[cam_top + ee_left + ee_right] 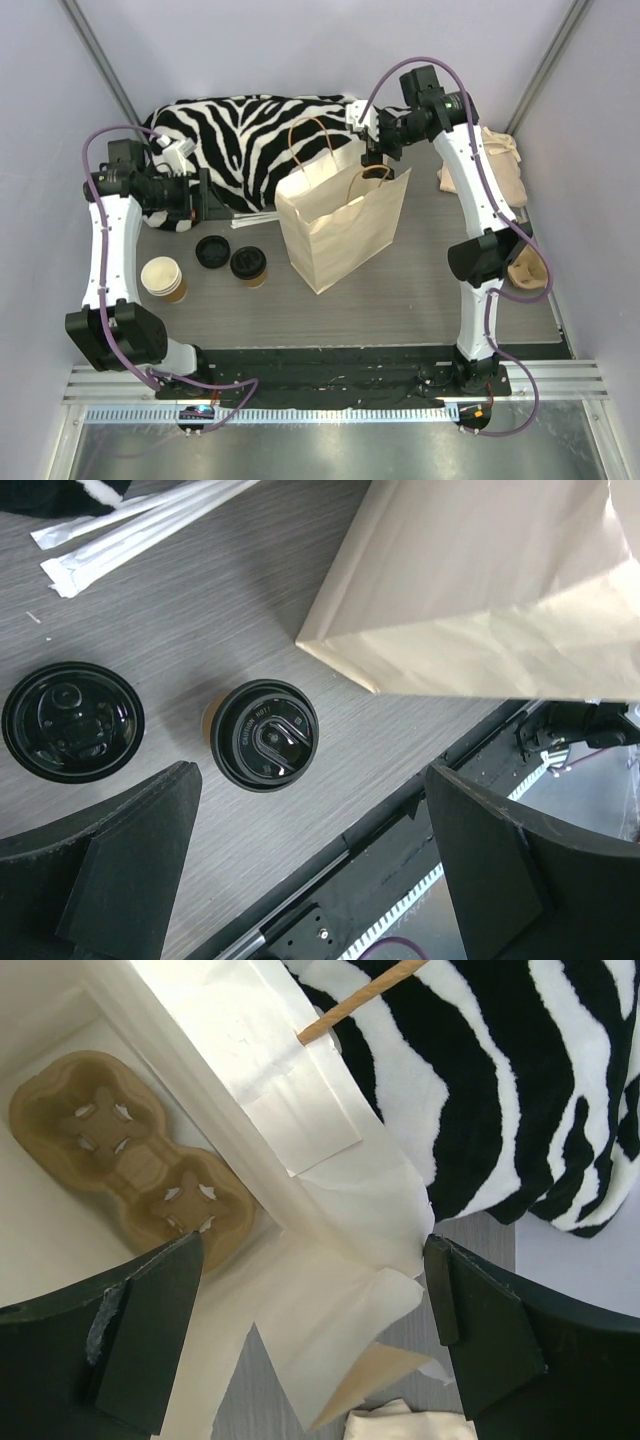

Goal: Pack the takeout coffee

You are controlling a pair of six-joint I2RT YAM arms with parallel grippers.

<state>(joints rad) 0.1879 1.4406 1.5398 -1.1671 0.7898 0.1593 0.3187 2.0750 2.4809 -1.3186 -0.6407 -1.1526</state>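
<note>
**Both grippers wide open and empty; lidded coffee cup stands on the table beside the bag**

The left gripper point(312, 800) has its two black fingers point(120, 870) spread as far apart as they go. Nothing is between them and they touch nothing. In the left wrist view it hangs above the grey wood-grain table point(200, 630).

Below it stands the takeout coffee point(266, 735), a small round brown kraft-paper cup with a black plastic lid pressed on top. The cup is upright and clear of both fingers. Just beside it lies a flat round black lid point(72, 720), apart from the cup. A few long white paper-wrapped straws point(130, 525) lie farther back.

In the overhead view, a similar brown paper cup with a white top point(163, 278) stands on the other side of the loose lid.

The tall cream paper bag with twisted paper handles point(335, 215) stands upright in the middle of the table, near the coffee but not touching it.

The right gripper point(312, 1250) is also fully spread and holds nothing. It hangs over the bag's open mouth. A brown moulded-pulp two-cup carrier point(130, 1155) lies flat on the bag's floor.

A black-and-white zebra-striped plush cloth point(520, 1080) lies behind the bag.
</note>
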